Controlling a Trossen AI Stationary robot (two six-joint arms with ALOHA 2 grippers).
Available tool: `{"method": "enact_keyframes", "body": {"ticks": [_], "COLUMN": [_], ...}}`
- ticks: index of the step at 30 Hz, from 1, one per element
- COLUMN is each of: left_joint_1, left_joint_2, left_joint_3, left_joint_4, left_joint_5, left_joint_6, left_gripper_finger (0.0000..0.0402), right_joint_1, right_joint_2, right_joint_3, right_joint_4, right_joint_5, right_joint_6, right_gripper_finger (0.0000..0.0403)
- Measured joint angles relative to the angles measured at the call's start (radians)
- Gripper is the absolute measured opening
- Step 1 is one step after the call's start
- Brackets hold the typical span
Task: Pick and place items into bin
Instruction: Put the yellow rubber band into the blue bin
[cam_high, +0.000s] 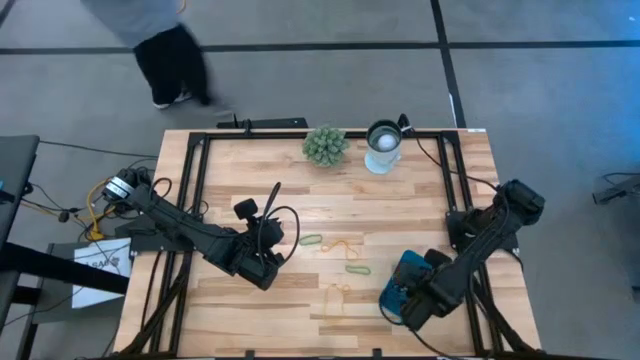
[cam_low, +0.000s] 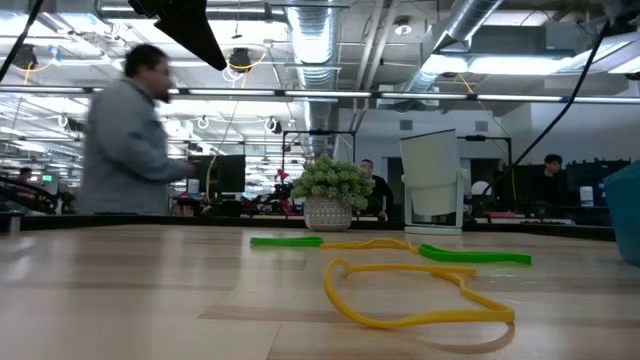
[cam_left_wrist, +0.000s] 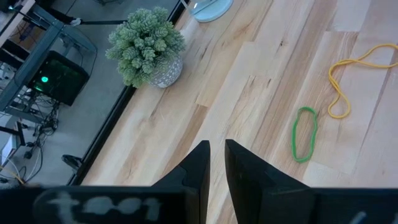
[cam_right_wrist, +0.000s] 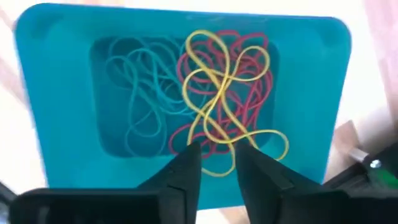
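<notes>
Though tangled, yellow, red, blue bands (cam_right_wrist: 217, 99) inside teal bin (cam_right_wrist: 56, 81).

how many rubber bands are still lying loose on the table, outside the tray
4: a green band nearest the left gripper, a yellow band beside it, a green band toward the teal tray, a yellow band nearest the front edge.

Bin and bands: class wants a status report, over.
Right end effector open over teal bin, bands inside. Left end effector empty above table. Four bands remain. Nothing obstructing.

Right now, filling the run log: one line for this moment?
right gripper: open over bin | bands: in bin | left gripper: waiting, empty
</notes>
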Motion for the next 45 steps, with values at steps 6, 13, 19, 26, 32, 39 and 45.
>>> {"method": "enact_keyframes", "body": {"ticks": [6, 13, 19, 26, 32, 39, 45], "left_joint_1": [0.0, 0.0, 0.0, 0.001, 0.002, 0.038, 0.156], "left_joint_2": [0.0, 0.0, -0.015, -0.135, -0.263, -0.405, -0.457], "left_joint_3": [0.0, 0.0, 0.0, 0.0, 0.0, -0.173, -0.458], "left_joint_4": [0.0, 0.0, -0.041, -0.176, -0.216, 0.037, 0.652], "left_joint_5": [0.0, 0.004, 0.0, -0.106, -0.125, -0.065, 0.175], "left_joint_6": [0.0, 0.015, 0.016, 0.006, 0.024, 0.151, 0.401], "left_gripper_finger": [0.0041, 0.0041, 0.0041, 0.0041, 0.0041, 0.0041, 0.0041], "right_joint_1": [-0.052, -0.057, -0.089, -0.174, -0.327, -0.484, -0.605], "right_joint_2": [-0.028, -0.156, -0.237, -0.379, -0.555, -0.68, -0.494], "right_joint_3": [0.008, 0.064, 0.063, 0.059, -0.086, -0.465, -0.639], "right_joint_4": [-0.006, 0.019, 0.034, -0.002, 0.018, 0.53, 1.039], "right_joint_5": [0.016, 0.362, 0.508, 0.532, 0.57, 0.378, 0.203], "right_joint_6": [-0.019, -0.181, -0.314, -0.513, -0.559, -0.693, -0.707], "right_gripper_finger": [0.0123, 0.0127, 0.012, 0.0118, 0.0118, 0.0118, 0.0118]}}
